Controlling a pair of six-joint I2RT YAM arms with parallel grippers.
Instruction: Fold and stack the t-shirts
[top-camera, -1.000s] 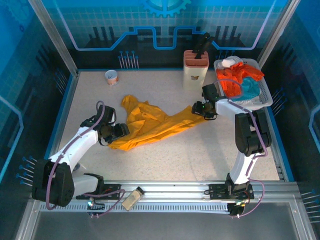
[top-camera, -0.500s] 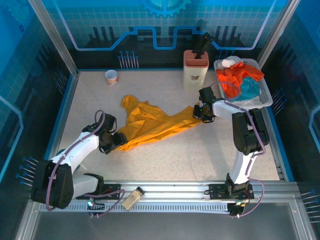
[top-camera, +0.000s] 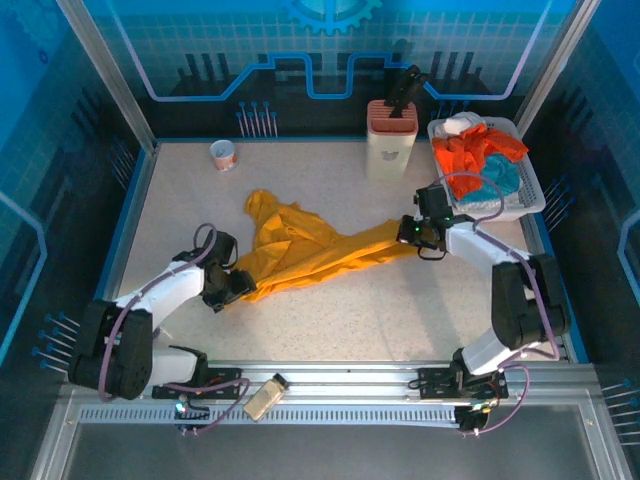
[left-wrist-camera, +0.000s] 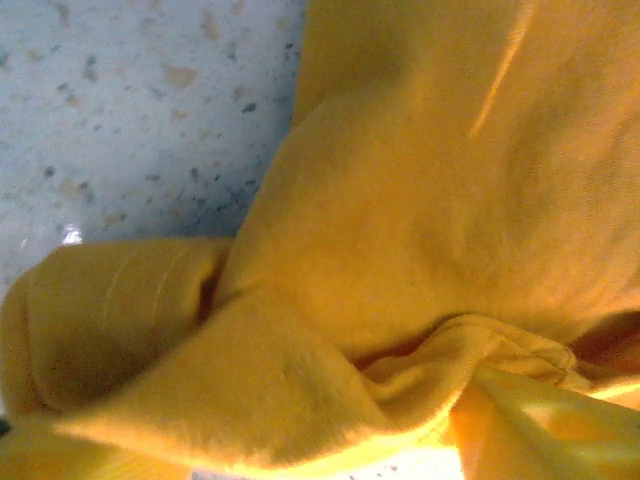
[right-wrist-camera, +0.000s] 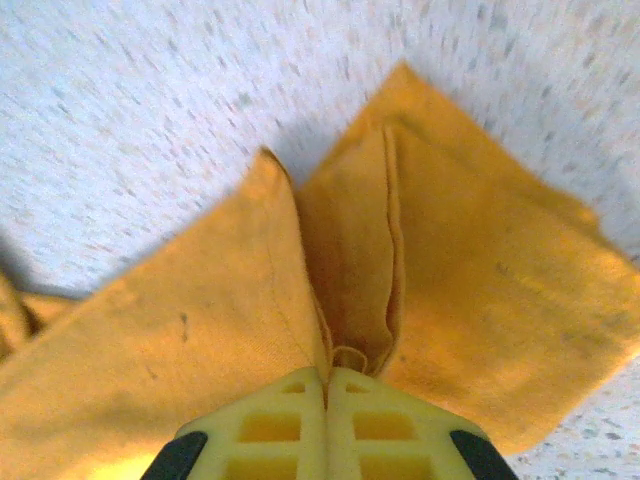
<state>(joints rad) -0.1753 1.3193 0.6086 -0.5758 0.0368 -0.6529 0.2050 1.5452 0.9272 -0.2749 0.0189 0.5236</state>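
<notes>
The yellow t-shirt (top-camera: 305, 248) lies crumpled on the table (top-camera: 400, 310), a little left of the middle. It is drawn into a long band that runs from the near left up toward the right, with a bunched heap at its far left.

The right gripper (top-camera: 409, 234) sits at the right end of that band. In the right wrist view its yellow fingers (right-wrist-camera: 390, 420) are pressed together, pinching a small fold of the shirt (right-wrist-camera: 190, 330). The cloth spreads away from the tips in two flat flaps over the speckled tabletop.

The left gripper (top-camera: 238, 286) is at the near left end of the band, touching the cloth. The left wrist view is very close to the yellow fabric (left-wrist-camera: 420, 220), rumpled and rolled, with a patch of bare table at the far left. This gripper is open.

At the far right, well apart from the yellow shirt, a white basket (top-camera: 536, 186) holds an orange-red t-shirt (top-camera: 462, 165) and a teal t-shirt (top-camera: 503, 178), heaped together unfolded.
</notes>
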